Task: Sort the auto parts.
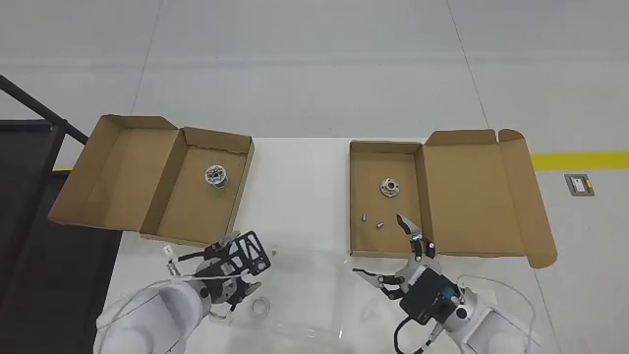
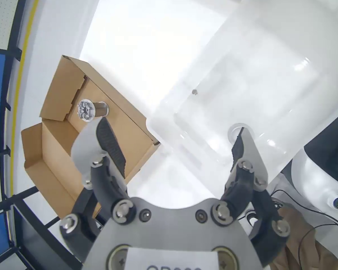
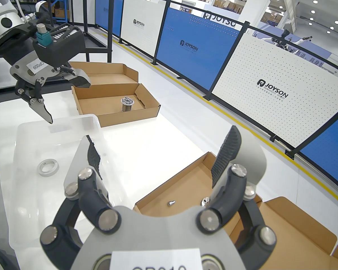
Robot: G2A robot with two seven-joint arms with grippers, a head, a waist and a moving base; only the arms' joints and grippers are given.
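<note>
A silver ring point(image 3: 47, 167) lies in a clear plastic tray point(image 3: 31, 198) at the table's near edge; it also shows as the ring point(image 1: 260, 307) from above. My left gripper point(image 1: 257, 265) hangs open over the tray's left end, and one of its fingers point(image 2: 243, 148) partly hides the ring point(image 2: 236, 129). A tiny dark part point(image 2: 194, 92) sits farther along the tray point(image 2: 256, 65). My right gripper point(image 3: 160, 153) is open and empty, between the tray and the right box point(image 1: 378, 241). That box holds a metal hub point(image 1: 389, 188) and two small screws point(image 1: 364, 214).
The left cardboard box point(image 1: 197, 211) holds one toothed metal part point(image 1: 214, 173), also seen as the toothed part point(image 2: 87, 109). Both boxes have their lids folded outward. In the right wrist view, the left gripper point(image 3: 66, 100) hovers above the tray. White table lies between the boxes.
</note>
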